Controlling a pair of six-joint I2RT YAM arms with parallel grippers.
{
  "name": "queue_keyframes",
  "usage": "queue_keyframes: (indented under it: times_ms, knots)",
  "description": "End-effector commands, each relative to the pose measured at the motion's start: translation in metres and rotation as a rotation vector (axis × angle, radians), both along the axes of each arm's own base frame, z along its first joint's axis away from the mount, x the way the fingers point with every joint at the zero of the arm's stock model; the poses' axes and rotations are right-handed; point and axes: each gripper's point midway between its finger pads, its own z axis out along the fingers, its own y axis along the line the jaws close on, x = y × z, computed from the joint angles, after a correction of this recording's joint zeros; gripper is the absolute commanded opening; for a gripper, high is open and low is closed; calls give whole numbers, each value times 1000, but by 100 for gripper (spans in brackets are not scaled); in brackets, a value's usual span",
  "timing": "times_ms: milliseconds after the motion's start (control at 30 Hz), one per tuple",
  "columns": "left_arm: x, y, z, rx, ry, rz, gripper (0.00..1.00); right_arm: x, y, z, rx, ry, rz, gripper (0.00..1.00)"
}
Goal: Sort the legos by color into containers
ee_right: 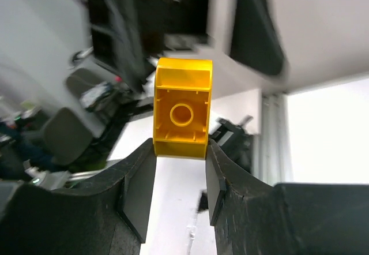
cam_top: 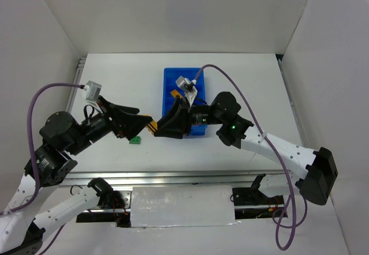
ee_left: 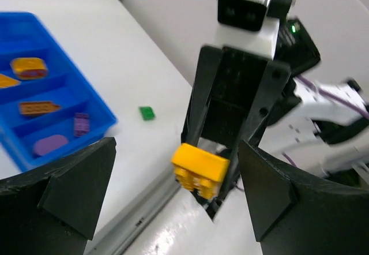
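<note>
Black fingers of the right gripper closest to the lens, clenched on a bright yellow, glossy, hard plastic lego brick. Pinched by its two flat side walls at the low end only, most of the body standing clear beyond the fingertips toward 12 o'clock. Hollow underside turned to the right wrist camera, one round tube in the middle, far end rounded. Studs on the opposite face, seen from the left wrist.

Held in the air above the white table, just off the near end of the bright blue rectangular plastic tray, toward 7 o'clock from it in the top view. Left gripper released, fingers spread wide at 9 and 3 o'clock of the brick, touching nothing.

Probably light, stiff and not fragile, but slick: smooth walls, little purchase, liable to pivot or squirt out under a skewed squeeze. Best taken across the flat parallel sides, pads square to them, not over the rounded end or the studs.

Likely bound for the compartment already holding an orange-yellow piece. Brownish flat piece one compartment nearer, purple pieces at the tray's near end. Small green brick lying on the table apart from the tray, not yet sorted.
</note>
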Motion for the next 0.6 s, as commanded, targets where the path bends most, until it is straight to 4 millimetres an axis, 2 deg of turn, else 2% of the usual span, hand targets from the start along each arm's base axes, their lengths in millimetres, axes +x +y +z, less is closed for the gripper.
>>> queue_keyframes:
  times_ms: [0, 33, 67, 100, 133, 167, 233, 267, 300, 333, 367, 400, 433, 467, 500, 533, 567]
  knots:
    - [13, 36, 26, -6, -61, 210, 100, 41, 6, -30, -101, -5, -178, 0]
    - [11, 40, 29, -3, -69, 218, 99, 57, 4, -39, -129, -1, -235, 0]
    - [17, 53, 26, 16, -59, 297, 100, 76, 3, -58, -190, 32, -313, 0]
    - [14, 63, 33, 15, -77, 335, 100, 90, 1, -68, -215, 30, -353, 0]
    - [15, 71, 33, 23, -78, 372, 100, 112, -9, -76, -232, 39, -412, 0]
    - [17, 85, 31, 44, -70, 437, 100, 128, -14, -96, -291, 53, -454, 0]
    - [16, 97, 28, 70, -64, 483, 100, 159, -25, -112, -357, 54, -547, 0]
    - [16, 104, 21, 104, -52, 515, 100, 190, -37, -132, -450, 59, -646, 0]
    - [17, 108, 16, 124, -41, 531, 100, 206, -43, -143, -504, 64, -699, 0]
    - [17, 110, 10, 141, -30, 543, 100, 225, -46, -173, -607, 92, -741, 0]
    - [20, 114, -5, 181, 1, 566, 100, 248, -61, -173, -705, 63, -843, 0]
    - [21, 116, -13, 200, 14, 580, 100, 260, -67, -184, -773, 57, -889, 0]
    - [23, 117, -23, 223, 28, 589, 100, 268, -77, -220, -922, 85, -913, 0]
    - [26, 116, -42, 262, 56, 592, 99, 286, -80, -206, -949, 26, -963, 0]
    - [28, 118, -52, 283, 67, 606, 100, 301, -95, -214, -1023, -6, -1049, 0]
    - [30, 118, -61, 300, 77, 611, 100, 309, -102, -219, -1075, -38, -1075, 0]
    - [31, 118, -78, 333, 98, 609, 100, 320, -109, -229, -1143, -86, -1088, 0]
